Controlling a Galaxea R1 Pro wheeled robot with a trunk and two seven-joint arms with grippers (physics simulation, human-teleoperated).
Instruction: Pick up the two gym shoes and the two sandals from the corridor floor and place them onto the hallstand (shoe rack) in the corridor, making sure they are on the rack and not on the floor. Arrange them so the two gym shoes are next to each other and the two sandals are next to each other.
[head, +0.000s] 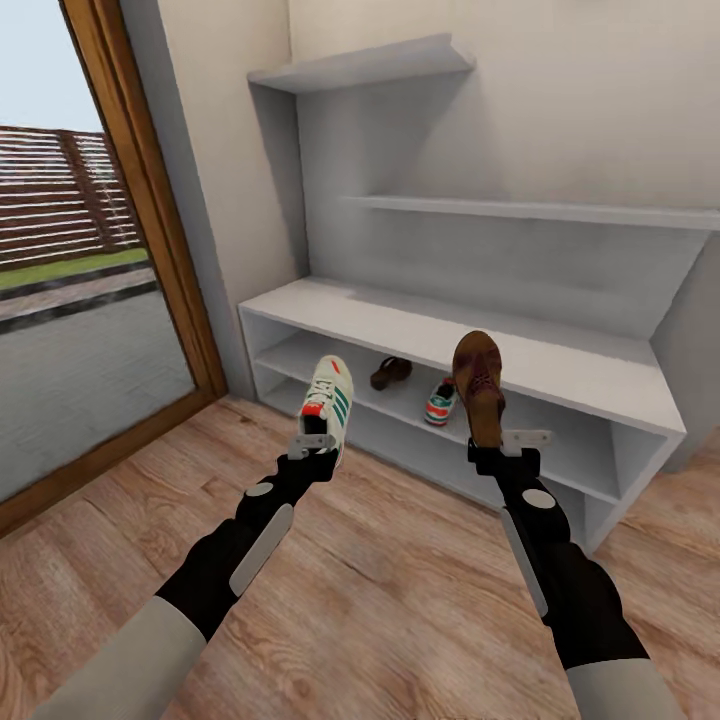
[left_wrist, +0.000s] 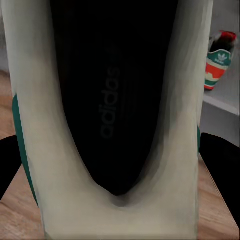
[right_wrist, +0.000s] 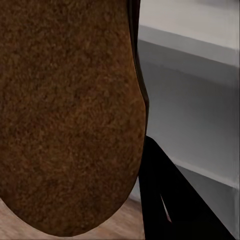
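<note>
My left gripper is shut on the heel of a cream gym shoe with green stripes, held toe-up just in front of the hallstand. The left wrist view looks into that gym shoe, whose dark inside sits between cream walls. My right gripper is shut on a dark brown sandal, also held upright above the floor. The sandal's brown sole shows close up in the right wrist view. On the hallstand's upper open shelf lie a second sandal and a second gym shoe, slightly apart.
A wood-framed glass door stands at the left, beside the hallstand's end wall. Higher staggered shelves hang above the bench top. The shelved gym shoe shows beyond the held one. Wood plank floor stretches under both arms.
</note>
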